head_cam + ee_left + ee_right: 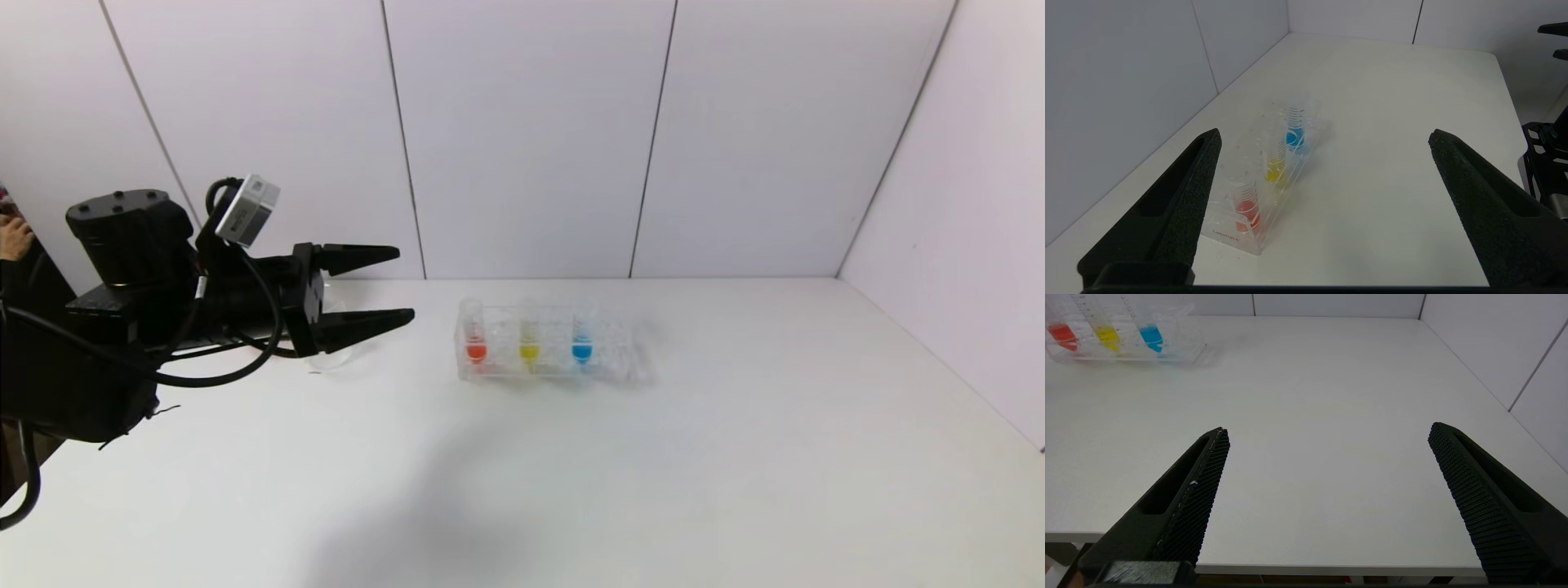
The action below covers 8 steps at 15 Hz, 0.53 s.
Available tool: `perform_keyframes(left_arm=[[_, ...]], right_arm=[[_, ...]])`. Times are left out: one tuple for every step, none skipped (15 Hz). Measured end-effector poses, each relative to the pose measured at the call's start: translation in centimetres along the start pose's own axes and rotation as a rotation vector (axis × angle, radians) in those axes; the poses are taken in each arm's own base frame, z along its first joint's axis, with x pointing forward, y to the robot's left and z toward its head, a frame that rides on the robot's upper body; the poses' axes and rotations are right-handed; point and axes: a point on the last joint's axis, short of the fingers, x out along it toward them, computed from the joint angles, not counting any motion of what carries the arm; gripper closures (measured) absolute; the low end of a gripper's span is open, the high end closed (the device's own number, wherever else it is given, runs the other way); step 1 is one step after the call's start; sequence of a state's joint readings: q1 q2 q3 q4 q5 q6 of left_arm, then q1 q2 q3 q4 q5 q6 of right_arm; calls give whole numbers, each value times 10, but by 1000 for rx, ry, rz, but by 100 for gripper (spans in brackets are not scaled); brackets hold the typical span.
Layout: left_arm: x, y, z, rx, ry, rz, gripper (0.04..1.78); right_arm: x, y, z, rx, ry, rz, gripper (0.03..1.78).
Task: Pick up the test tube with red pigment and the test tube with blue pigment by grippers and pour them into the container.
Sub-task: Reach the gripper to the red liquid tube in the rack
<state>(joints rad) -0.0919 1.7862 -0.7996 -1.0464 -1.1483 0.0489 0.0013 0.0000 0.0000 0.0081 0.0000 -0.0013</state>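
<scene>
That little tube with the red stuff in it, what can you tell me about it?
The test tube with red pigment is a slim clear tube with printed marks up its side and red-orange liquid only in its rounded bottom. It stands upright at the end of a clear plastic rack, the end nearest the left tool. A yellow-liquid tube stands next to it. Nothing grips it.

Three tubes (529, 339), one rack (629, 363), perhaps one beaker (331, 359).

Glossy clear plastic rack (549, 349) on a smooth matt white table (653, 457); fingers (1188, 204) rough black.
</scene>
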Motion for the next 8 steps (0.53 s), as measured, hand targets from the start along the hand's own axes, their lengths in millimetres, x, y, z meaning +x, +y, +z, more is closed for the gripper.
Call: perform_keyframes(left_arm=[[2, 3, -4, 3, -2, -13, 4], [5, 7, -7, 2, -3, -22, 4], [9, 10, -10, -1, -3, -29, 5], [13, 12, -13, -5, -3, -34, 5], [17, 15, -16, -6, -3, -41, 4], [22, 17, -18, -10, -2, -50, 4], [28, 19, -22, -14, -1, -59, 4], [32, 21, -26, -21, 1, -66, 4]], right_arm=[[0, 0, 0, 0, 0, 0, 4], [0, 0, 0, 0, 0, 0, 4], [0, 0, 0, 0, 0, 0, 4], [0, 0, 0, 0, 0, 0, 4], [0, 0, 0, 0, 0, 0, 4], [0, 0, 0, 0, 0, 0, 4], [0, 0, 0, 0, 0, 0, 4], [0, 0, 0, 0, 0, 0, 4]])
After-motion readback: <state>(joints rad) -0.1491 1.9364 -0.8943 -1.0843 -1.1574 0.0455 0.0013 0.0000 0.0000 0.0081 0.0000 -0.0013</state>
